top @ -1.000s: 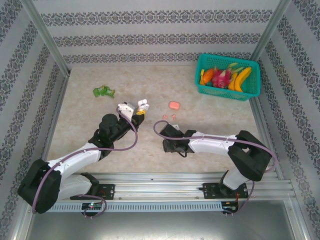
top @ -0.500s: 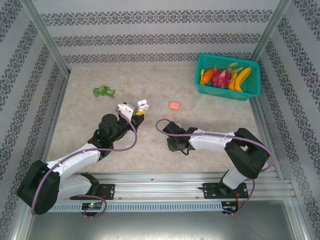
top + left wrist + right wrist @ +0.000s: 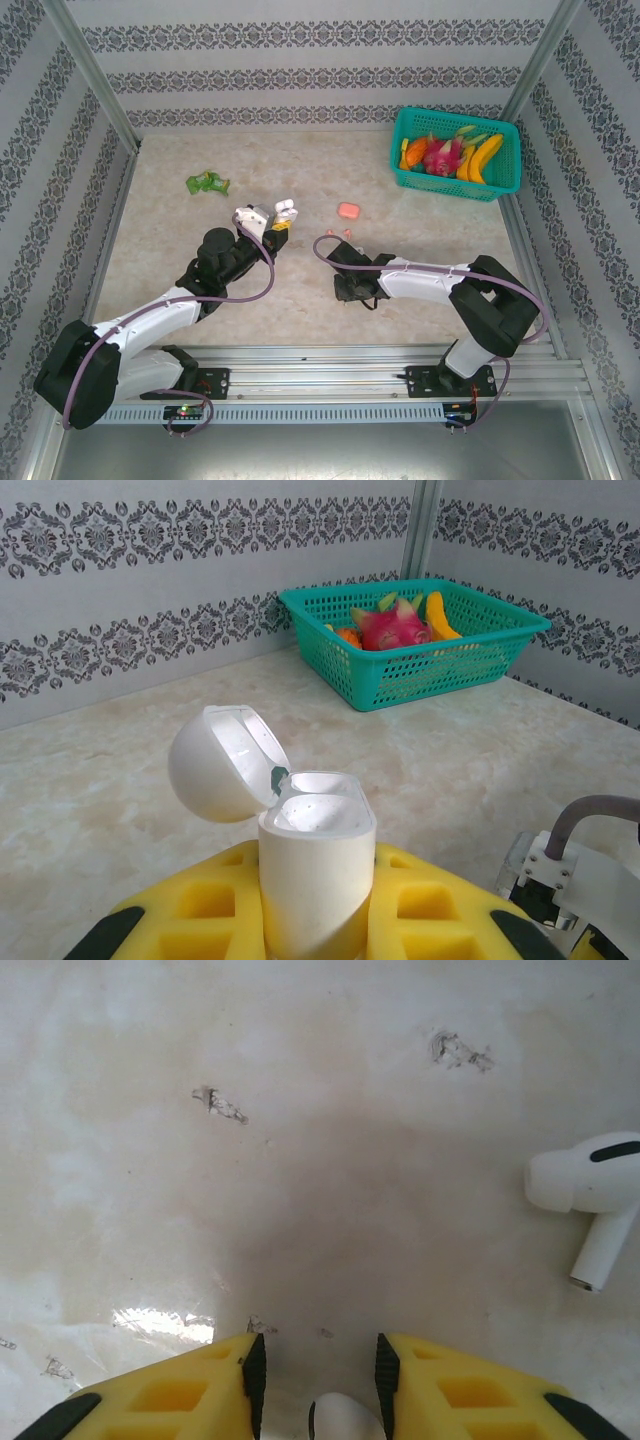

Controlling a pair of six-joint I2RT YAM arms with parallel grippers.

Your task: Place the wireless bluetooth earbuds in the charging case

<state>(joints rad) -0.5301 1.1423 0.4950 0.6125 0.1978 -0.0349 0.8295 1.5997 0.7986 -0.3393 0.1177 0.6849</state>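
Grip: left gripper (image 3: 320, 910) clamped on body of white charging case (image 3: 318, 850), case upright between jaws, lid hinged back, wells facing up, probably held as ready receptacle. Right gripper (image 3: 320, 1360) points down at table (image 3: 300, 1110), jaws narrowed. White earbud (image 3: 345, 1422) sits between them; cannot tell if pinched. Second white earbud (image 3: 590, 1195) lies flat, off to one side of those jaws. Pink earbuds (image 3: 346, 232) farther ahead of them, untouched.

White-and-black arms (image 3: 420, 283), purple cables (image 3: 271, 262), yellow jaws, black bases (image 3: 195, 379).
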